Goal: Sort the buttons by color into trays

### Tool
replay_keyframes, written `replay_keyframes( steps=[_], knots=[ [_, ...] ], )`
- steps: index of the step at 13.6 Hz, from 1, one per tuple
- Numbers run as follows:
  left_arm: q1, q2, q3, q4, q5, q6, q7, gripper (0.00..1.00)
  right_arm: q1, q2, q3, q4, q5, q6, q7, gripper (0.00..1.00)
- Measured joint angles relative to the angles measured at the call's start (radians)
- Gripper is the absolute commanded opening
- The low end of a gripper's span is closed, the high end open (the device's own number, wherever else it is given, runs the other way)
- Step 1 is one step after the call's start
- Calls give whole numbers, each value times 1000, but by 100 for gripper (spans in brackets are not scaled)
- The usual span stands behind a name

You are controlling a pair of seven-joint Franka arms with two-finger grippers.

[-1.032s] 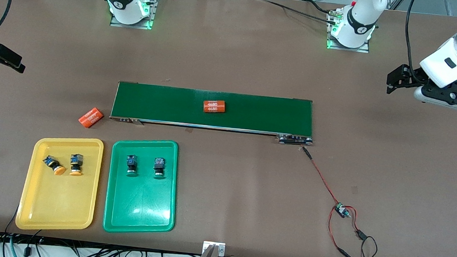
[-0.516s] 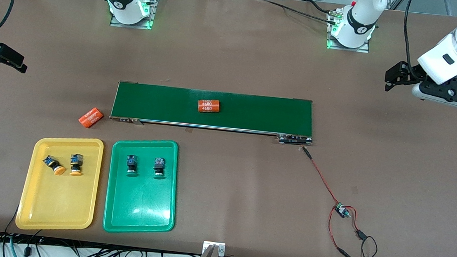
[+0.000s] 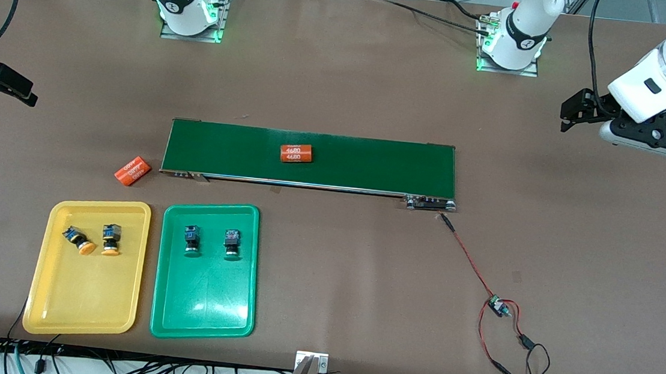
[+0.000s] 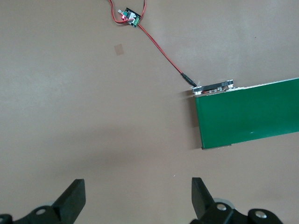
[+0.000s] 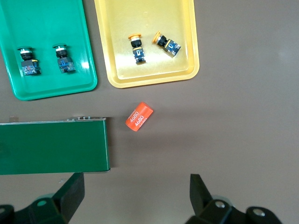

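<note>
Two yellow-capped buttons (image 3: 77, 239) (image 3: 111, 239) lie in the yellow tray (image 3: 84, 310). Two green-capped buttons (image 3: 192, 241) (image 3: 232, 244) lie in the green tray (image 3: 204, 314) beside it. The right wrist view shows both trays, the yellow tray (image 5: 154, 77) and the green tray (image 5: 46, 88), with their buttons. My right gripper (image 3: 30, 94) (image 5: 135, 193) hangs open and empty over bare table at the right arm's end. My left gripper (image 3: 567, 114) (image 4: 138, 196) hangs open and empty over bare table at the left arm's end.
A long dark-green conveyor belt (image 3: 371, 163) lies mid-table, farther from the camera than the trays, with an orange numbered cylinder (image 3: 296, 153) on it. Another orange cylinder (image 3: 132, 170) lies on the table off the belt's end. A red wire with a small board (image 3: 497, 305) trails from the belt.
The orange cylinder on the belt has travelled toward the right arm's end. My left gripper has shifted slightly toward the robots' bases. The right gripper has hardly moved.
</note>
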Motion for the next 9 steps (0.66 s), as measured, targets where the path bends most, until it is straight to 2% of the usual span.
replay_keyframes(
  steps=[9],
  knots=[
    [3, 0, 0, 1, 0, -22, -16, 100, 0, 0, 0, 1, 0, 13, -1, 100]
  ],
)
